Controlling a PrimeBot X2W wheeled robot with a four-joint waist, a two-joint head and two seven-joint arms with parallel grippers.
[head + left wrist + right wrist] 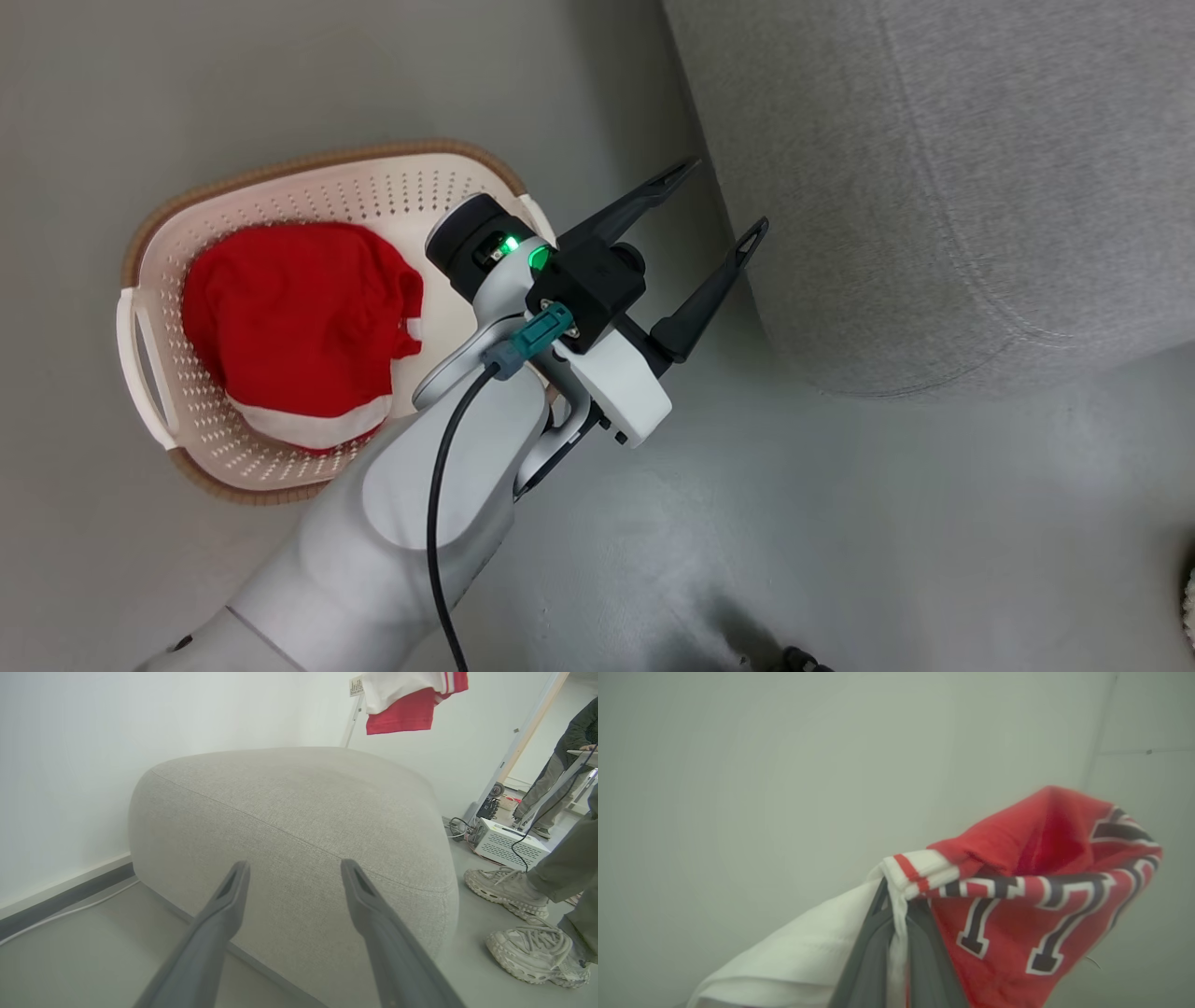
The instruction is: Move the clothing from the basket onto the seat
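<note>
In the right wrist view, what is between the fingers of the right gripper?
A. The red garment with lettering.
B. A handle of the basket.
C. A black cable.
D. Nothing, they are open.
A: the right gripper has its fingers closed on the white trim of the red garment with lettering.
</note>
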